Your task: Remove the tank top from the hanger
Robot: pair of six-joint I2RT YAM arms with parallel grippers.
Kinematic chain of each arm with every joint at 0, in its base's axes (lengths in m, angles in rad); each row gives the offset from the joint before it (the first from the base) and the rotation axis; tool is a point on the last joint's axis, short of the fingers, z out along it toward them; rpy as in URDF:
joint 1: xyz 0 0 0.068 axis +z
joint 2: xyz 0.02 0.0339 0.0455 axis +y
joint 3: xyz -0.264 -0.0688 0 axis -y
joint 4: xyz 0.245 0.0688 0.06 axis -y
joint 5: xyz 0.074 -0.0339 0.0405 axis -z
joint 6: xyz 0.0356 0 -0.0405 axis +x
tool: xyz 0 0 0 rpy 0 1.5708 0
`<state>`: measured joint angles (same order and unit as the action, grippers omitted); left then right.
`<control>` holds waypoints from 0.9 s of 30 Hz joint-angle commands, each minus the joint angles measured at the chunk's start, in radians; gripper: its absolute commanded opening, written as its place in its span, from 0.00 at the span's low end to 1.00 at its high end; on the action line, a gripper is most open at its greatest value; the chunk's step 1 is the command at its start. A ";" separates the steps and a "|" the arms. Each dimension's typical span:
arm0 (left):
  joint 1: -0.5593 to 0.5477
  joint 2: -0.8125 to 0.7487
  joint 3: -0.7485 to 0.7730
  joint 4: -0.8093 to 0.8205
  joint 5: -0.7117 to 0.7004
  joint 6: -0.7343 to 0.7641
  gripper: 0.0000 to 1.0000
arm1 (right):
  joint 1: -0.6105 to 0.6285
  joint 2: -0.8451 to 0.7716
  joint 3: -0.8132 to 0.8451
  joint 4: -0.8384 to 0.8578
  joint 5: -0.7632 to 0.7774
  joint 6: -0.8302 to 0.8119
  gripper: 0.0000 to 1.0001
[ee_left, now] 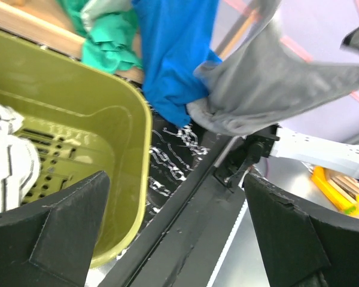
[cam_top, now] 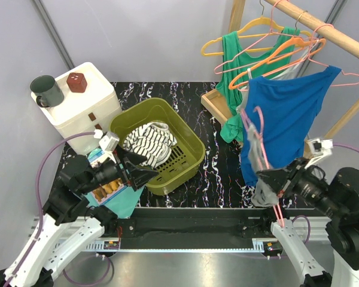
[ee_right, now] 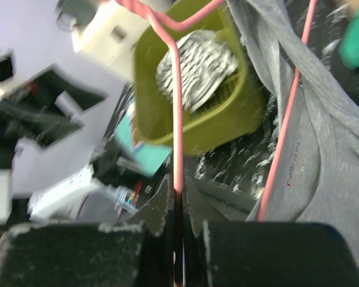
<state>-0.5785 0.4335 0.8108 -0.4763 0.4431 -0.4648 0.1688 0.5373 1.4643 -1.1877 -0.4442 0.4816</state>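
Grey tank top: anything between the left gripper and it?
Nothing visible. The open left gripper faces the grey tank top over the table; the olive basket sits beside that line, not in it. The right gripper grips the pink hanger.

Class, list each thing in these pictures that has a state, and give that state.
left hand, open, empty.
right hand, shut on the pink hanger.
grey tank top, hanging on that hanger, not off yet.
blue tank top, hung on the rail.
green tank top, hung on the rail.
basket, upright, holding a striped garment.
mug, upright.
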 commanded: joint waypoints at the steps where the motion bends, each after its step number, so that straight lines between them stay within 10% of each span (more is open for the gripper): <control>1: 0.002 0.099 0.011 0.185 0.112 -0.041 0.99 | -0.003 -0.025 -0.073 0.089 -0.313 -0.043 0.00; 12: -0.280 0.303 0.092 0.446 -0.169 -0.039 0.97 | -0.003 -0.005 -0.355 0.534 -0.501 0.140 0.00; 27: -0.492 0.701 0.346 0.496 -0.438 0.103 0.90 | -0.003 -0.053 -0.372 0.588 -0.567 0.207 0.00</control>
<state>-1.0622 1.1057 1.0889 -0.0853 0.0826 -0.4030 0.1692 0.5083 1.0889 -0.6807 -0.9543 0.6632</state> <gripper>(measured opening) 0.923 0.050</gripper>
